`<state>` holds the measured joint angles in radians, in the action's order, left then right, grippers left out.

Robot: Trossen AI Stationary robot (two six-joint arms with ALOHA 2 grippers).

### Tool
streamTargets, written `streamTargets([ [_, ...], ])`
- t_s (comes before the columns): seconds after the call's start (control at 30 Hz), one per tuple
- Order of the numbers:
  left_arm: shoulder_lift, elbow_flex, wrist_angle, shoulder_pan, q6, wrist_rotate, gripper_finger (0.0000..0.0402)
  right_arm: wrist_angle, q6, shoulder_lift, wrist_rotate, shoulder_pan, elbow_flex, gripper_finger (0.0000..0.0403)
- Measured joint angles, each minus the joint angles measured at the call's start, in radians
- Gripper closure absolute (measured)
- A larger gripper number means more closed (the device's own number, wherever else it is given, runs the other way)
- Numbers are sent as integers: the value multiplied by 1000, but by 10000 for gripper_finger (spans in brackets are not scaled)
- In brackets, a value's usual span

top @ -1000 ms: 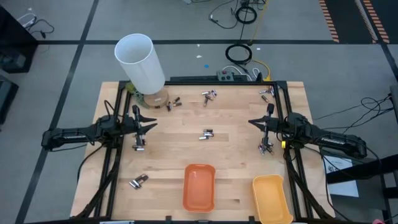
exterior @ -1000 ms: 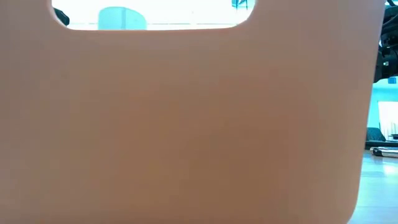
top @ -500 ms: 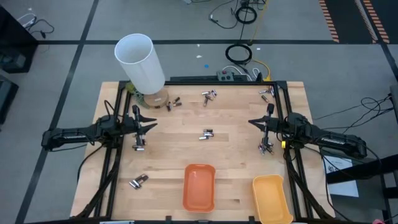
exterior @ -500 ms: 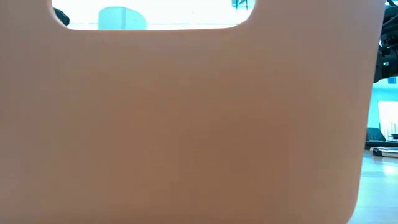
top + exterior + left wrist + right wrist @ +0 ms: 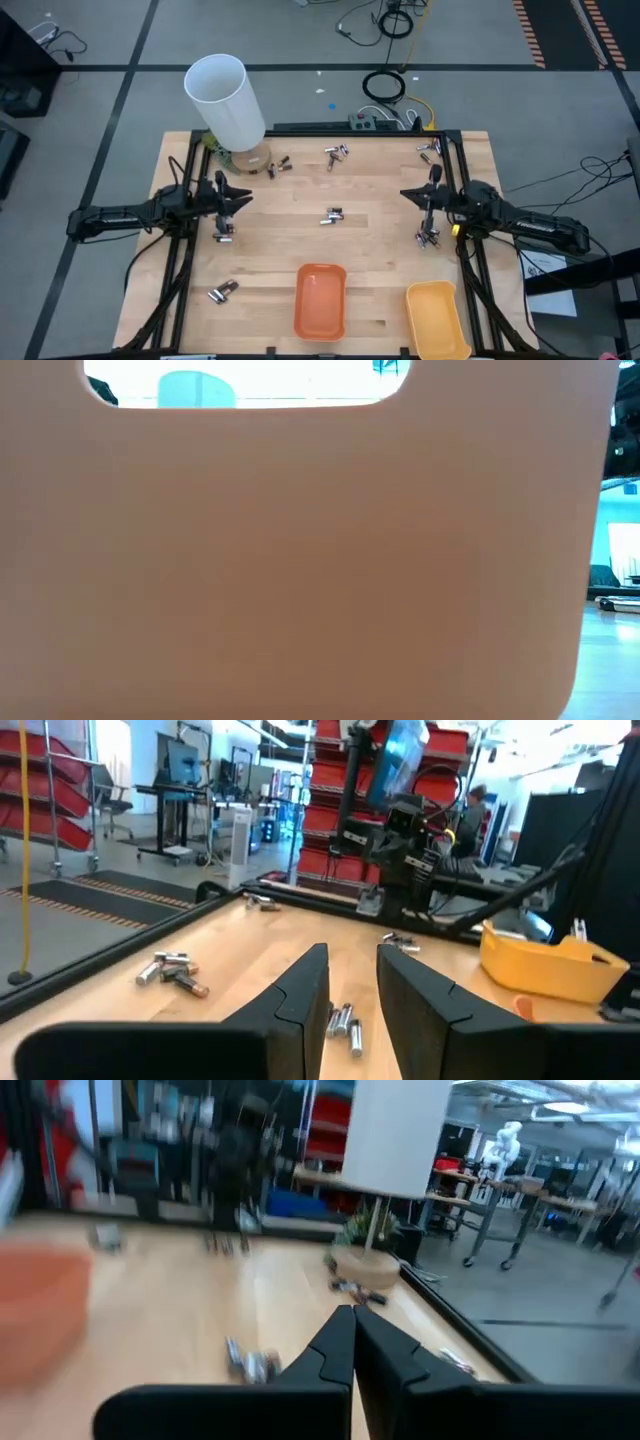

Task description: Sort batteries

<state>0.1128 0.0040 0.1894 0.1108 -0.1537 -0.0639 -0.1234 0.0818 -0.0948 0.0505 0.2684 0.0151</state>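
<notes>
Sorting apparently not begun: the batteries [image 5: 332, 215] lie scattered in small clusters over the surface [image 5: 380, 280], the orange tray [image 5: 320, 301] and yellow tray [image 5: 436, 319] look empty, the left pincer [image 5: 238, 194] stands part-open on nothing, the right pincer [image 5: 404, 195] shut and empty.

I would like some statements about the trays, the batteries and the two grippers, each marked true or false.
1. The orange tray holds several batteries. False: it shows nothing inside.
2. The right gripper has its fingers shut. True.
3. The left gripper stands with a gap between its fingers and holds nothing. True.
4. The white tube lies on its side at the table's middle. False: it stands upright at the far left corner.
5. A small group of batteries lies near the table's middle. True.
6. The yellow tray sits left of the orange tray in the high view. False: it sits to its right.
</notes>
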Motion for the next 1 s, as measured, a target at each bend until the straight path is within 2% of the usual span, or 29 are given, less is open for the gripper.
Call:
streamTargets([
  [0.13,0,0,21,0,-72,-6,304,-49,-57,0,-1,0,0,403],
  [0.33,1,0,118,0,-76,-43,304,-60,-223,0,1,0,0,403],
  [0.4,1,0,143,0,-82,-43,304,-81,-240,0,-27,1,0,403],
  [0.47,1,3,156,0,-101,-27,304,-118,-253,0,-59,1,0,403],
  [0.6,28,68,91,0,-91,36,304,-97,-254,-14,-53,1,36,403],
  [0.73,114,183,29,0,-15,37,304,72,-226,-94,-148,1,155,403],
  [0.87,250,342,-78,0,64,36,304,311,-172,-253,-332,1,354,395],
  [1.0,421,476,-229,0,89,1,304,595,-151,-451,-508,24,579,366],
])
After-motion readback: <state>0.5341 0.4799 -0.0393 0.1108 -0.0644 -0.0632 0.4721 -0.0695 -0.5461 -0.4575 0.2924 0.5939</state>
